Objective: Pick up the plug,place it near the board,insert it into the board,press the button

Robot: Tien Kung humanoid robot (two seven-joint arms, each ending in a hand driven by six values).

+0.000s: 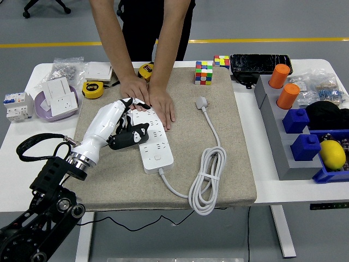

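Observation:
A white power strip (157, 152) lies on the tan mat (229, 131), its far end held down by a person's two hands (150, 97). A black plug (132, 138) sits in the strip's left side, its black cord trailing left. My left hand (131, 117), white with dark tips, hangs right over the plug and reaches toward the person's hands. Its dark parts blend with the plug, so a grasp cannot be made out. The strip's button (156, 158) at the near end is uncovered. My right arm is out of view.
The strip's white cable (208, 177) lies coiled on the mat's right, its white plug (202, 102) further back. Two puzzle cubes (204, 72), tape measures (92, 89) and a purple bowl (41, 106) stand at the back. Grey and blue bins (297, 142) fill the right.

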